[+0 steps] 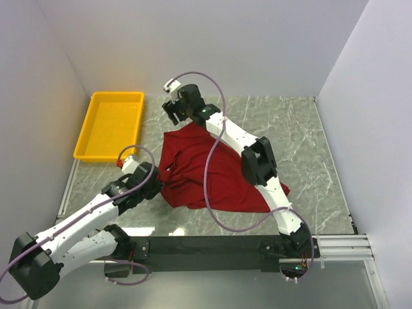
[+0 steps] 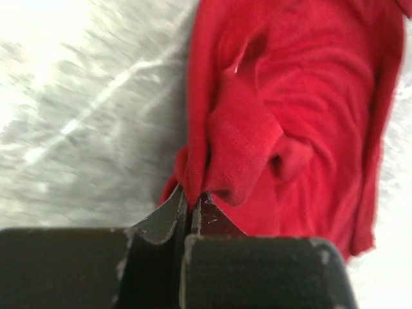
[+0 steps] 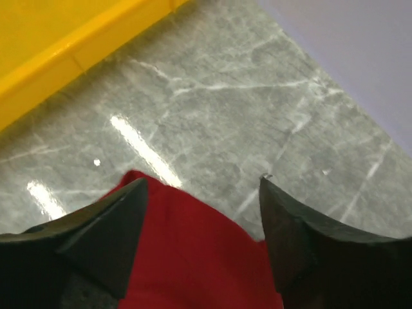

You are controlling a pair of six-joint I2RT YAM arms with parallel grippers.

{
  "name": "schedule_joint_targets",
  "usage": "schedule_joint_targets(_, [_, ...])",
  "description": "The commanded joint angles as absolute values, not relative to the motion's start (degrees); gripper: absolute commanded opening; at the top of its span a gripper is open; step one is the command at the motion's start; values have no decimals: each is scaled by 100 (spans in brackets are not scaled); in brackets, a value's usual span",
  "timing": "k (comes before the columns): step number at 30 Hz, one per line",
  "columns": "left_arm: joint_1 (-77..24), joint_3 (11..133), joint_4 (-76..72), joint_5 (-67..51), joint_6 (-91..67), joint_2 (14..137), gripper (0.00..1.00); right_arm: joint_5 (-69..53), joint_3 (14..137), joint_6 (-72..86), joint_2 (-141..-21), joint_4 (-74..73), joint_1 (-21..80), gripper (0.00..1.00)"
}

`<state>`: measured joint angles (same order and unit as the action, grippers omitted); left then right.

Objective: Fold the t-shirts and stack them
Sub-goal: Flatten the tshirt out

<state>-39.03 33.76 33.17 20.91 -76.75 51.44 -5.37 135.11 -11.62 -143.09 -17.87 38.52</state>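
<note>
The dark red t-shirt (image 1: 206, 168) lies crumpled on the grey marble table, spread from the middle towards the near right. My left gripper (image 1: 156, 183) is shut on a bunched fold of the shirt's left edge (image 2: 219, 154); its fingertips (image 2: 168, 209) pinch the cloth. My right gripper (image 1: 179, 119) is open over the shirt's far corner (image 3: 187, 251), its fingers (image 3: 116, 219) in the air above the cloth. The neck label does not show.
A yellow tray (image 1: 111, 124) stands at the far left of the table, its rim also in the right wrist view (image 3: 58, 58). White walls close the back and both sides. A black rail (image 1: 212, 246) runs along the near edge.
</note>
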Motion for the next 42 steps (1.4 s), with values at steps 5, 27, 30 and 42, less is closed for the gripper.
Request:
schedule_joint_targets(5, [-3078, 3437, 3077, 1864, -6646, 5212, 2, -1873, 11510, -1853, -11763, -2107, 2735, 85])
schedule_joint_targets(27, [-2663, 3199, 2461, 888, -5730, 5274, 1, -1706, 5599, -3489, -8359, -4333, 26, 70])
schedule_joint_targets(30, [-2654, 3138, 2338, 818, -5792, 5282, 1, -1328, 5406, -3454, -8419, -4245, 26, 68])
schedule_joint_targets(42, [-2663, 2997, 2224, 712, -5845, 5221, 1, -870, 5028, -3357, -8402, -4254, -220, 60])
